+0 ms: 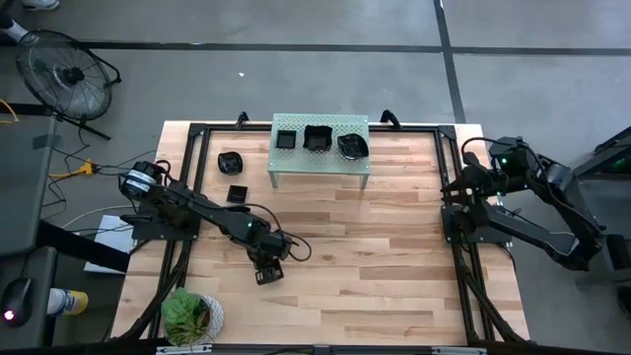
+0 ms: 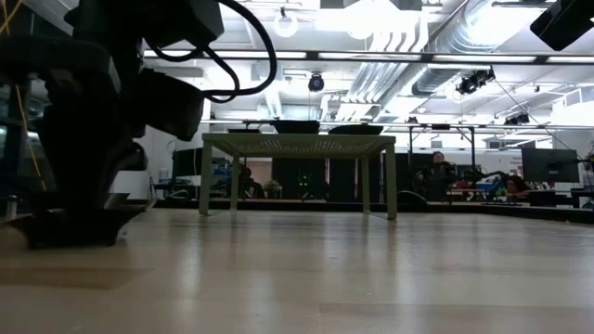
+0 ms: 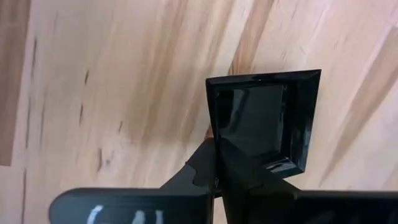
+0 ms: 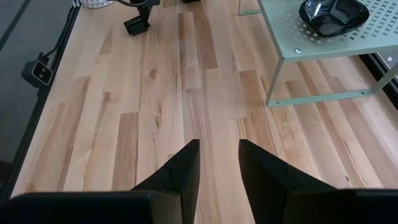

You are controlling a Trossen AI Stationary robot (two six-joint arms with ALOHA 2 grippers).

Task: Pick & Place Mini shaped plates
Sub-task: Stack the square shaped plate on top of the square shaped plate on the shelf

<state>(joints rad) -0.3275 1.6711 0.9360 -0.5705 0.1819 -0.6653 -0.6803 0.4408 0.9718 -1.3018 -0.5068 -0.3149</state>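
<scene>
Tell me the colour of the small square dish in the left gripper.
Glossy black; the small square raised-rim dish shows best in the left wrist view, held by the left gripper.

Both arms are matte black jointed links trailing looped black cables, the left arm (image 1: 197,209) wearing a silver-ringed collar and a green light, the right arm (image 1: 532,197) a green light, its gripper (image 4: 217,163) ending in flat, wedge-shaped black fingers.

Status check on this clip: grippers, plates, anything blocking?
Left gripper shut on a square plate low over the table. Right gripper open, parked at the right edge. Three plates on the shelf; nothing blocking.
</scene>
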